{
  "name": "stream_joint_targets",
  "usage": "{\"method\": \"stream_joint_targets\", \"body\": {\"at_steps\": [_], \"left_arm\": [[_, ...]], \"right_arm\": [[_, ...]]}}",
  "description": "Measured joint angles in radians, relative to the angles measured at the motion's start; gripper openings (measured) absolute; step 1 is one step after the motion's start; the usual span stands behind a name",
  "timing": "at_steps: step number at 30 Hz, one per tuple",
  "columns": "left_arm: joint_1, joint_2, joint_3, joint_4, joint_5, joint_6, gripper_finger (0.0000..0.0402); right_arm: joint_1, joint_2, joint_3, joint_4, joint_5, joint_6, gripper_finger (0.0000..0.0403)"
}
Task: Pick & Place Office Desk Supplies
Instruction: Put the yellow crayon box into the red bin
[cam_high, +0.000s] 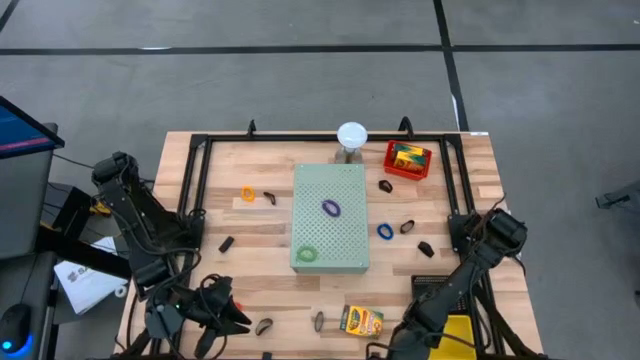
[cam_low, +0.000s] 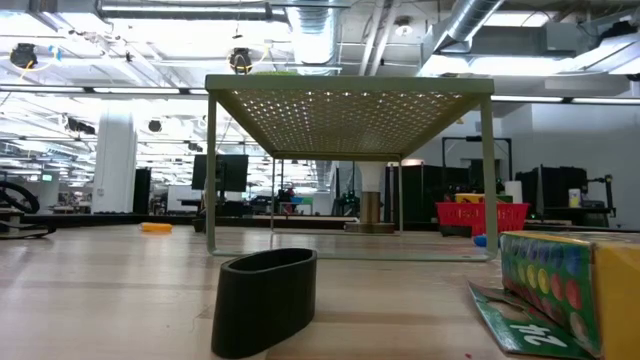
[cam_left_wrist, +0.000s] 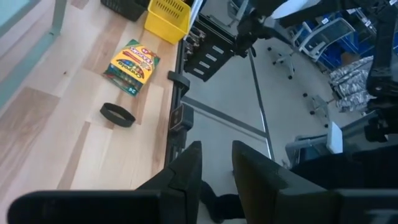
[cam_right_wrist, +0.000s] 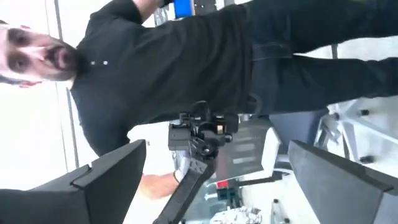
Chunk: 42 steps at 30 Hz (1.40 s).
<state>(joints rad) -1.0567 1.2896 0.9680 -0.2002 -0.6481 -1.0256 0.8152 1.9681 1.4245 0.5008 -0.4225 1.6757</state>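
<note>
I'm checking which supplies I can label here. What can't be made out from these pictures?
- Right end effector: high view, cut off by the bottom edge; the right wrist view shows its fingers only.
- Red bin: contents too small in the high view; the board's leg crosses it in the low view.
- Crayon box: low view, cut off by the right edge.
- Small black clips: high view, too small to tell type.
</note>
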Motion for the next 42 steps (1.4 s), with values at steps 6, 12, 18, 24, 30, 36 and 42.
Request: {"method": "stream_joint_targets", "body": {"at_steps": [6, 12, 18, 24, 30, 36, 42], "left_arm": [[0.001, 0.000, 0.000, -0.001, 0.000, 0.008, 0.0084], [0.001, 0.000, 0.000, 0.000, -0.011, 0.008, 0.0084], [0.002, 0.000, 0.000, 0.000, -0.024, 0.008, 0.0084], [0.002, 0.000, 0.000, 0.000, -0.033, 0.008, 0.0084], [0.002, 0.000, 0.000, -0.001, -0.034, 0.024, 0.0084], [0.003, 0.000, 0.000, -0.001, -0.044, 0.027, 0.0084], [0.003, 0.000, 0.000, -0.001, -0.044, 0.027, 0.0084]], "right_arm": [[-0.014, -0.006, 0.061, -0.051, 0.005, -0.011, 0.0399], [-0.011, -0.002, 0.106, -0.145, 0.001, 0.056, 0.0400], [-0.021, -0.002, 0.125, -0.214, 0.001, 0.198, 0.0400], [-0.042, -0.003, 0.172, -0.181, 0.023, 0.208, 0.0400], [-0.089, -0.006, 0.414, -0.518, 0.110, -0.088, 0.0400], [-0.111, -0.009, 0.687, -1.113, 0.230, -0.388, 0.0400], [-0.093, -0.005, 0.747, -1.256, 0.313, -0.602, 0.0400]]}}
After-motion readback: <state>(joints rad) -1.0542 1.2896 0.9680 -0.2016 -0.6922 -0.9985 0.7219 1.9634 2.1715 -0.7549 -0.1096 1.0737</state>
